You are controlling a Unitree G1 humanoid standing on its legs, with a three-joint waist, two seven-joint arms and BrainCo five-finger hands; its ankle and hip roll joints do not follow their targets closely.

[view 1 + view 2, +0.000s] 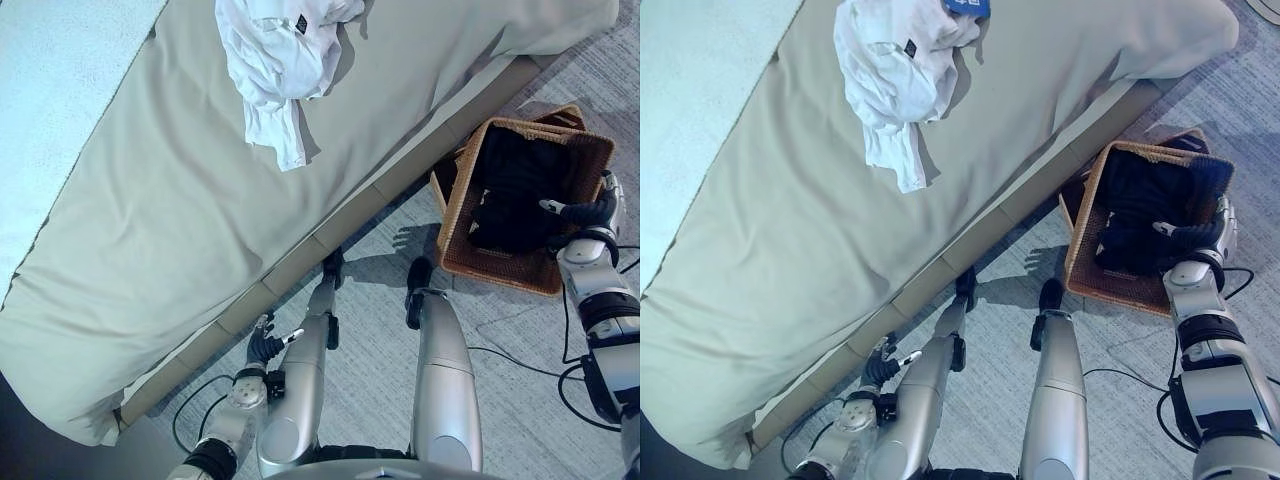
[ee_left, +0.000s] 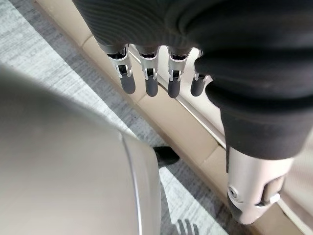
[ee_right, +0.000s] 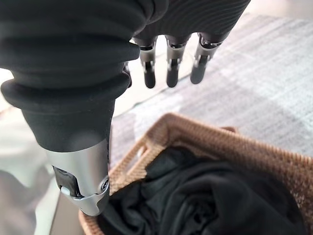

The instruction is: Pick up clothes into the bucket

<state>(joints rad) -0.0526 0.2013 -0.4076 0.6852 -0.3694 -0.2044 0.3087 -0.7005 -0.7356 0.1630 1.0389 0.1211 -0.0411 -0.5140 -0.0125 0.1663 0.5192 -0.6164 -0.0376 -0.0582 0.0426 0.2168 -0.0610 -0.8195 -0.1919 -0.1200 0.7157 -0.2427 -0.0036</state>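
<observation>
Right hand (image 3: 168, 58) fingers apart, empty, over basket (image 1: 462, 200) with dark clothes (image 3: 205, 196) | left hand (image 1: 266, 345) slack by bed (image 1: 180, 230) edge | I target white garment (image 1: 275, 60) next

Black clothes (image 1: 515, 190) in wicker basket (image 1: 462, 195)

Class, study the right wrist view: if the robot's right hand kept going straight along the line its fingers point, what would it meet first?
Probably the grey carpet beyond the wicker basket; the right hand hangs open above the dark clothes. Depth is unclear.
</observation>
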